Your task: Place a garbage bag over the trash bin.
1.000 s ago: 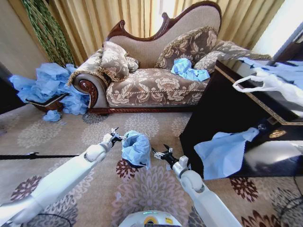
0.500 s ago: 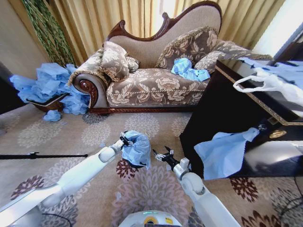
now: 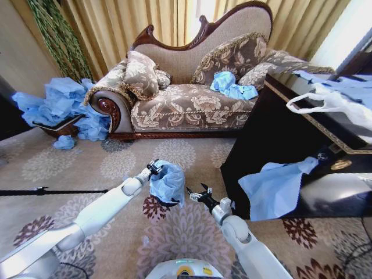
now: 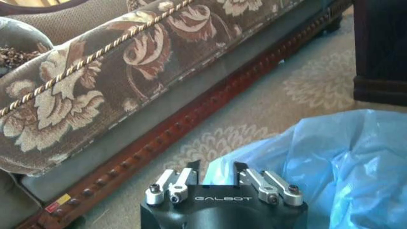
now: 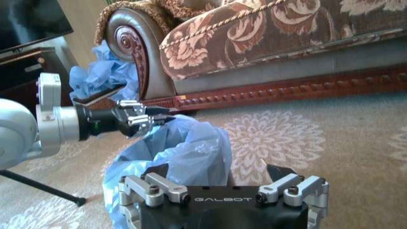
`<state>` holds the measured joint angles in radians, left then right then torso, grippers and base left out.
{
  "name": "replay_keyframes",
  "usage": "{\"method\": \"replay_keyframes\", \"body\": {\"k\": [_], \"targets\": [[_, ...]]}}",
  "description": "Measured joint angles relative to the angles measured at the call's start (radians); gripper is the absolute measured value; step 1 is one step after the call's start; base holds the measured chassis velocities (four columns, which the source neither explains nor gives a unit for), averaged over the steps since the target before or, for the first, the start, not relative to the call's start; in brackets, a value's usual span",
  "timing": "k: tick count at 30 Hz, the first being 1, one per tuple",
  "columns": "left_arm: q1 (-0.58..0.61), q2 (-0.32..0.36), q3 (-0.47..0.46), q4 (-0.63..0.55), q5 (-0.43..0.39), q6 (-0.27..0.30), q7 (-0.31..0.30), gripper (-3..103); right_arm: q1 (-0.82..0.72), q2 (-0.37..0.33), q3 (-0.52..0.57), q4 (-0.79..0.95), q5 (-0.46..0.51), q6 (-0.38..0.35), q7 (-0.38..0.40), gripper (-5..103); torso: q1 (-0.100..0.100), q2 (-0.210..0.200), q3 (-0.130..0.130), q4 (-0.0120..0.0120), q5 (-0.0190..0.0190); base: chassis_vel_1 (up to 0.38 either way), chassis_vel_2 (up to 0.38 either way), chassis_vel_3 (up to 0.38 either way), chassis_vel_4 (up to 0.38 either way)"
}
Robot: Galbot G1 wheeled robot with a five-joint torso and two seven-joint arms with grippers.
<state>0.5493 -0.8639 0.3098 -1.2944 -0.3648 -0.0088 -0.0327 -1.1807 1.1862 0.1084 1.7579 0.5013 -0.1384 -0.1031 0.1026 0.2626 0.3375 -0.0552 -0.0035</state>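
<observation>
A patterned carpet (image 3: 192,232) covers the floor, with gold curtains (image 3: 139,20) behind and a floral sofa (image 3: 186,99) against them.

The left gripper (image 3: 154,168) sits at the left side of the bag's (image 3: 167,181) rim, its fingers (image 5: 141,118) partly open and closing on the blue film; the right wrist view shows the tips still a little apart. The right gripper (image 3: 196,195) hangs just beside the bag's right side, fingers (image 5: 299,187) spread wide and holding nothing, a small gap between it and the film.

The bag is draped over the top of the bin (image 3: 165,203), crumpled and bulging, its mouth facing up. Only a sliver of the black bin peeks out below the plastic, standing on the carpet in front of the sofa.

To the right stands a dark cabinet (image 3: 273,139) with another blue bag (image 3: 273,186) hanging down its front and a white bag (image 3: 331,102) on top. A crumpled blue bag (image 3: 231,86) lies on the sofa seat, and a heap of blue bags (image 3: 58,107) is piled at the sofa's left end. A thin black rod (image 3: 52,191) lies across the carpet at left.
</observation>
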Motion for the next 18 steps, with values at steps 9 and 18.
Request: {"method": "replay_keyframes", "body": {"k": [9,18], "targets": [[-0.015,-0.013,-0.015,0.017,-0.098,0.032,0.004,3,-0.007,0.003,-0.009,-0.007,-0.015,0.009,0.000,100,0.000,0.000,0.000,0.0002,0.0001,0.000,0.000,0.000,0.000],[-0.091,-0.137,-0.006,0.182,-0.238,0.102,0.007,0,-0.028,0.004,-0.013,-0.005,-0.026,0.013,-0.002,100,0.000,0.000,0.000,-0.0003,-0.0001,0.000,0.000,0.000,0.000]]}}
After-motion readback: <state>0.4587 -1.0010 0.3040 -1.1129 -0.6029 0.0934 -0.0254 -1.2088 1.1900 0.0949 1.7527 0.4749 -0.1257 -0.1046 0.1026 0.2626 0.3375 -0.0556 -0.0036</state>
